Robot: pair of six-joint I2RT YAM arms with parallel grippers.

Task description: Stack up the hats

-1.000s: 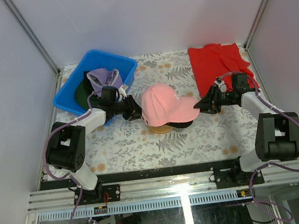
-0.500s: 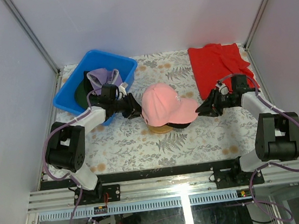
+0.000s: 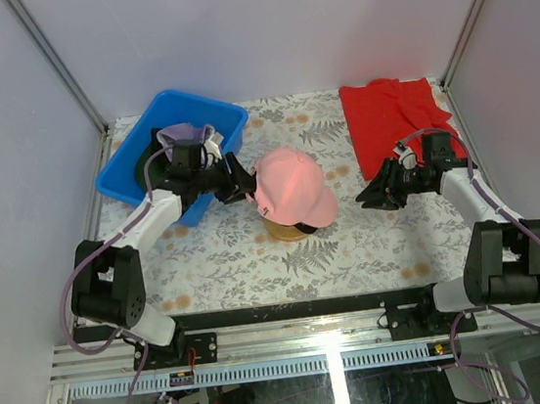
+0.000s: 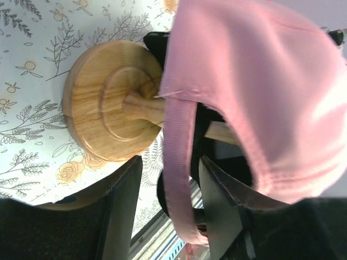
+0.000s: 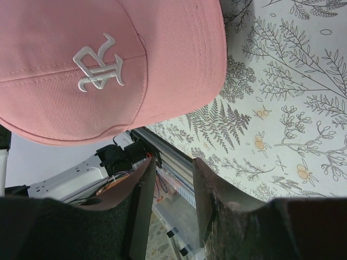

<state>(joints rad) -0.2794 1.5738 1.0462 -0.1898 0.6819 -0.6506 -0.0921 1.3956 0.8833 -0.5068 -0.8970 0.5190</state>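
The pink hat [image 3: 293,185] sits on a black hat [image 3: 304,225], both on the round wooden stand [image 4: 103,103] at the table's middle. My left gripper [image 3: 239,185] is at the pink hat's back, open. In the left wrist view the pink back strap [image 4: 178,162] hangs loose between the fingers with a gap on each side. My right gripper [image 3: 368,193] is open and empty, a short way right of the pink hat's brim [image 5: 179,59]. A lavender hat [image 3: 188,133] and a dark green hat [image 3: 143,166] lie in the blue bin [image 3: 202,110].
The blue bin stands at the back left, right behind my left arm. A red cloth [image 3: 393,118] lies at the back right, beside my right arm. White walls close in the floral table [image 3: 355,251] on three sides.
The left gripper has opened and let go of the pink hat's strap. The right gripper has hardly moved, and the brim now ends a little to its left. The pink hat has settled lower on the black hat.
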